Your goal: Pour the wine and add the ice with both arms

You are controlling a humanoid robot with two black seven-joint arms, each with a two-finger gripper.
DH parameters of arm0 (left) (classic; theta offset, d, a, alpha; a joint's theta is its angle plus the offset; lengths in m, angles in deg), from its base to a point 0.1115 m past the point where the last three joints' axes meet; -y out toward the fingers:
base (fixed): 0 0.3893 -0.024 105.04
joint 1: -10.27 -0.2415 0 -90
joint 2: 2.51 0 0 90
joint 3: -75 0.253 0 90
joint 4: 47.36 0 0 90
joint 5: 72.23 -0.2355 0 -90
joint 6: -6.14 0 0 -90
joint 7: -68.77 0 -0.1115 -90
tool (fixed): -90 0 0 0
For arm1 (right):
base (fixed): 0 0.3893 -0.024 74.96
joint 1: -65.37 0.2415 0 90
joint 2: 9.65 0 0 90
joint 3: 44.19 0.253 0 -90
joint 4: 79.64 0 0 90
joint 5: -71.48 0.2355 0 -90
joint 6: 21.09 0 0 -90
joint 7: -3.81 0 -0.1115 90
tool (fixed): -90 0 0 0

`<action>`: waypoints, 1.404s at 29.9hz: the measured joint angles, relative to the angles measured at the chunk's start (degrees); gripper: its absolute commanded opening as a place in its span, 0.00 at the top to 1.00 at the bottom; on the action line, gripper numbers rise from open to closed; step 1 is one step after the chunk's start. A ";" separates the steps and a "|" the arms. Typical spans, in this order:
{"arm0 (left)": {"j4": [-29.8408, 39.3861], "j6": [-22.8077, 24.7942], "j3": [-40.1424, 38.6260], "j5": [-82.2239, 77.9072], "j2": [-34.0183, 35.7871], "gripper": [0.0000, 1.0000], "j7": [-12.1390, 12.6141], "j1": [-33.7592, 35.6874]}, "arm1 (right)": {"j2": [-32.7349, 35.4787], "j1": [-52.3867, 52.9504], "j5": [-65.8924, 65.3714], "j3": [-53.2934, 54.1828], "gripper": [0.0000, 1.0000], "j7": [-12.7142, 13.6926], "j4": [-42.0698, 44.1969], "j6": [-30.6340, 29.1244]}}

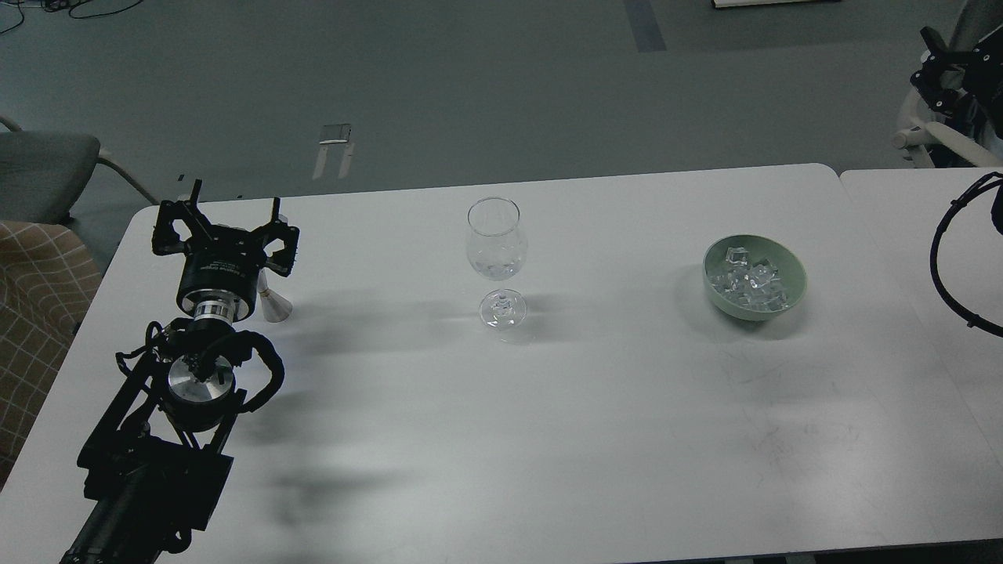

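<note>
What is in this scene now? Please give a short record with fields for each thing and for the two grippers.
table: white table
glass: wine glass upright near centre, some ice inside
bowl: green bowl right of the glass, holding ice cubes
left gripper: left gripper open, beside a small pale object
right gripper: not in view

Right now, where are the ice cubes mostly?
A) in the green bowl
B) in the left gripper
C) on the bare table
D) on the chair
A: the clear ice cubes lie heaped inside the green bowl, right of the wine glass.
</note>
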 measured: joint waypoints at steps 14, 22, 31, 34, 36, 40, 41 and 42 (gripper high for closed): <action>0.29 -6.23 0.64 -5.40 4.44 0.02 0.48 8.61 | 0.44 -5.05 -5.70 -0.67 0.00 -1.01 -4.70 -0.24; -2.03 -6.72 5.45 -10.44 4.76 0.02 0.30 11.94 | 0.54 -5.52 -15.18 -0.64 0.00 -1.46 -5.02 0.09; -2.79 -6.93 6.30 -20.59 4.77 0.02 0.33 13.74 | 3.60 -5.43 -31.41 -0.63 0.00 -1.52 -10.43 0.55; -3.66 -7.53 6.82 -21.20 4.58 0.02 0.38 14.57 | 4.50 -5.57 -43.60 -1.25 0.00 -1.58 -13.76 0.97; -4.02 -8.74 6.91 -21.27 4.08 0.02 0.41 14.82 | 4.61 -5.58 -52.33 -1.46 0.00 -1.62 -15.45 1.96; -4.11 -9.92 6.51 -21.05 3.78 0.02 0.30 14.94 | 5.00 -5.26 -63.68 -1.92 0.00 -1.63 -17.33 2.92; -4.11 -10.00 6.29 -20.85 3.78 0.02 0.00 15.00 | 5.23 -5.16 -65.85 -2.33 0.00 -1.63 -17.88 2.96; -4.07 -10.02 6.15 -20.70 3.78 0.02 -0.30 15.04 | 5.83 -5.05 -68.34 -3.12 0.00 -1.64 -18.76 2.98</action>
